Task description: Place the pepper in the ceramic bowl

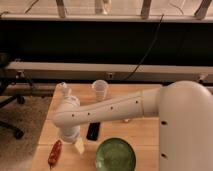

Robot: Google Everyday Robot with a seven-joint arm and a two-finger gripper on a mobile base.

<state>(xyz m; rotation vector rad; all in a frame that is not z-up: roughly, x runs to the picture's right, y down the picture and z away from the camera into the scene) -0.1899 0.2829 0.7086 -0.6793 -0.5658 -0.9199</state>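
The red-orange pepper [55, 153] lies on the wooden table [145, 135] near the front left corner. The glossy green ceramic bowl [116, 154] stands at the front middle, to the right of the pepper, and looks empty. My white arm reaches across from the right and bends down at the left. My gripper [76, 144] hangs low over the table between the pepper and the bowl, just right of the pepper and apart from it. It holds nothing that I can see.
A flat black phone [93, 131] lies just right of the gripper, behind the bowl. A clear plastic cup [100, 89] stands at the table's back edge. A small white object [64, 91] stands at the back left. A chair base [10, 125] is left of the table.
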